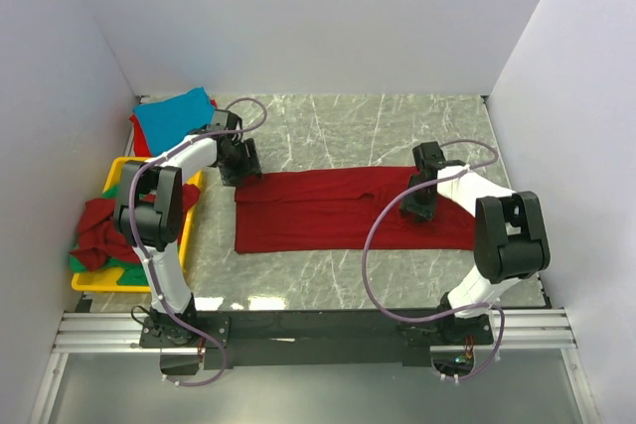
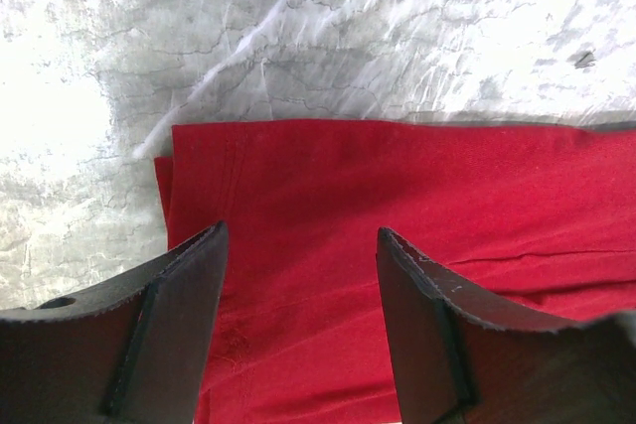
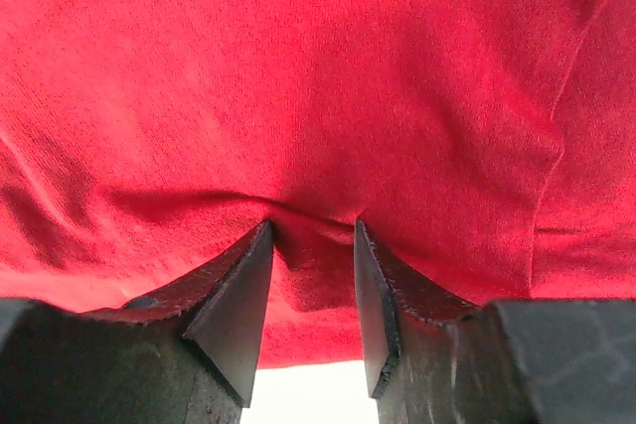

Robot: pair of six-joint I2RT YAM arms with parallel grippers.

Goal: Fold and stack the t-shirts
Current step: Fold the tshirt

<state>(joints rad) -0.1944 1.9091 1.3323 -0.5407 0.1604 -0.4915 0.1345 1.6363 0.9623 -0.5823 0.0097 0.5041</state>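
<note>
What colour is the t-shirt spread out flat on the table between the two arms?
Dark red. The spread-out t-shirt shows best in the top external view.

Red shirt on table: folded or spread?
Partly folded: red shirt lies as a long flat strip, doubled layers visible at its left edge.

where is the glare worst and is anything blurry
Left wrist view: the table is blown out white at left and top right, the red shirt crisp. Right wrist view: shirt evenly lit, a washed-out white strip under its edge between the tips of the right claw. Top view: soft even light, pale reflections near the table's front edge, no blur.
</note>
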